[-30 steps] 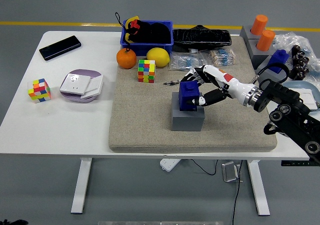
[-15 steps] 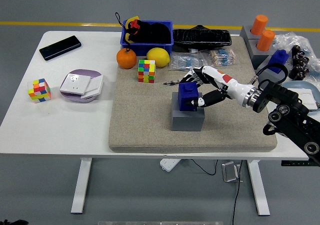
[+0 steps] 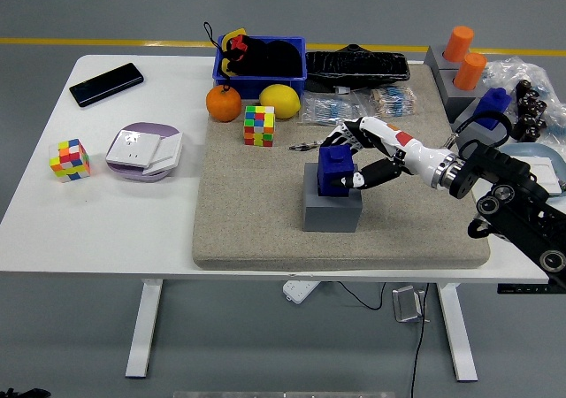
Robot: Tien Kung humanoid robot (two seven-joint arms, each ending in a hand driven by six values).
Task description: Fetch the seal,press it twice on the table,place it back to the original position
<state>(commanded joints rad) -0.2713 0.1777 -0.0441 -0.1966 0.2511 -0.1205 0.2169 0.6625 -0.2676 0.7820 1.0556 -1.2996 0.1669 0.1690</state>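
Note:
A blue seal (image 3: 334, 171) stands on a grey block (image 3: 331, 209) in the middle of the beige mat (image 3: 256, 221). My right hand (image 3: 356, 156) reaches in from the right and is curled around the seal, its fingers (image 3: 340, 134) over the top and the thumb at the seal's right side. The seal's base still looks seated on the block. My left arm is out of the picture.
On the mat's far side lie a Rubik's cube (image 3: 259, 125), an orange (image 3: 224, 103), a lemon (image 3: 279, 101) and a blue bin (image 3: 260, 63). Orange cylinders (image 3: 462, 56) on a grey stand sit far right. Left on the table: phone (image 3: 106, 84), small cube (image 3: 70, 159), purple plate (image 3: 144, 149).
The right hand has closed slightly tighter round the seal; the seal and block stay where they were.

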